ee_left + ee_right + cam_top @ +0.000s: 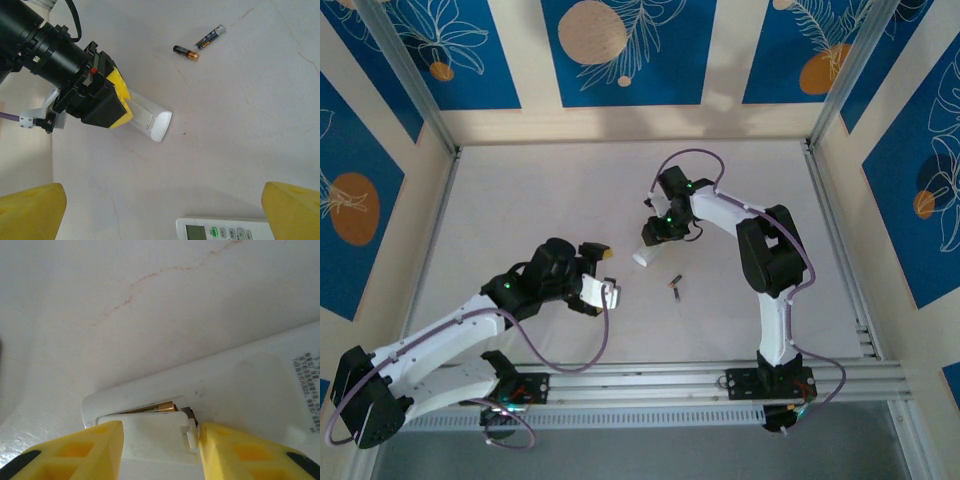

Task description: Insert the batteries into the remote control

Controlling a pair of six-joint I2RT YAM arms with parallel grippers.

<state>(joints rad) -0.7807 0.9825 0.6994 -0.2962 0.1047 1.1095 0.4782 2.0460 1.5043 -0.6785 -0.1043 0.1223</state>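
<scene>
Where the right arm reaches over the middle of the pale table (520, 200), the right gripper (160, 440), black with yellow fingers, sits low over a white plastic remote control (240, 385). This remote lies face down with its battery bay uncovered. One dark cylindrical battery (152, 408) with a copper-orange end lies inside that bay, half hidden behind the white plastic battery cover (150, 437). The cover stands between the two yellow fingers, which are part-way apart and close against its edges. Whether they pinch it or merely flank it cannot be told.

Two more small batteries, one (186, 52) beside the other (210, 37), lie loose on the table near the remote's rounded end. They sit close together at an angle and clear of the remote.

The left gripper (162, 212) hangs with its yellow fingers spread wide, holding nothing. Just below it lies a second white remote (225, 229), button side up, with a small display and a green key, well apart from the loose batteries.
</scene>
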